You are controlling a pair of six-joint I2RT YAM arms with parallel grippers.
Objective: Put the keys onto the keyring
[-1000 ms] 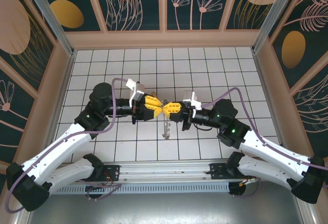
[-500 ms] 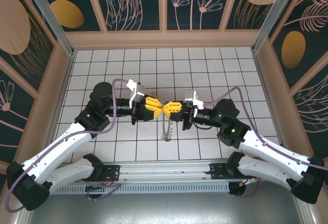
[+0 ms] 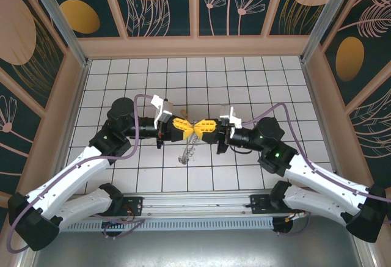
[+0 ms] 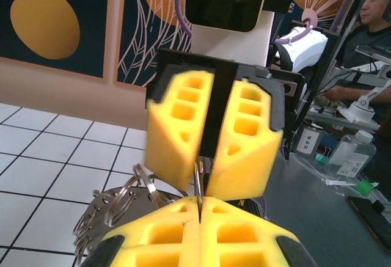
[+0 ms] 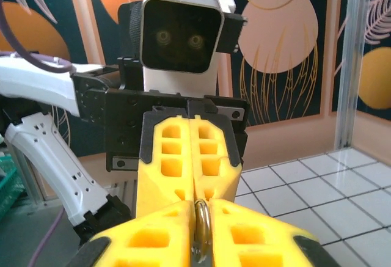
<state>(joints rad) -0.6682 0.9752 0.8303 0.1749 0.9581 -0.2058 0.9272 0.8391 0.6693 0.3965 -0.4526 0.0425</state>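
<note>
The keyring (image 3: 187, 149) hangs from the point where both grippers meet, above the middle of the tiled floor, its fringe of small silver rings dangling below. My left gripper (image 3: 193, 128) is shut on the ring's thin wire (image 4: 200, 182); the fringed part (image 4: 110, 209) sags to the left of its fingers. My right gripper (image 3: 200, 128) faces it tip to tip. Its jaws stand slightly apart, and the keyring's loop (image 5: 202, 225) sits in the gap between them. The keys are hidden; I cannot pick any out among the fingers and the ring.
Wooden walls with patterned panels enclose the white tiled floor (image 3: 122, 77) on three sides. The arm bases and a metal rail (image 3: 195, 209) lie along the near edge. Open tiles surround the grippers.
The left gripper has closed fully on the ring and the right gripper's jaws have parted a little. The hanging part of the keyring has swung left, under the left gripper.
</note>
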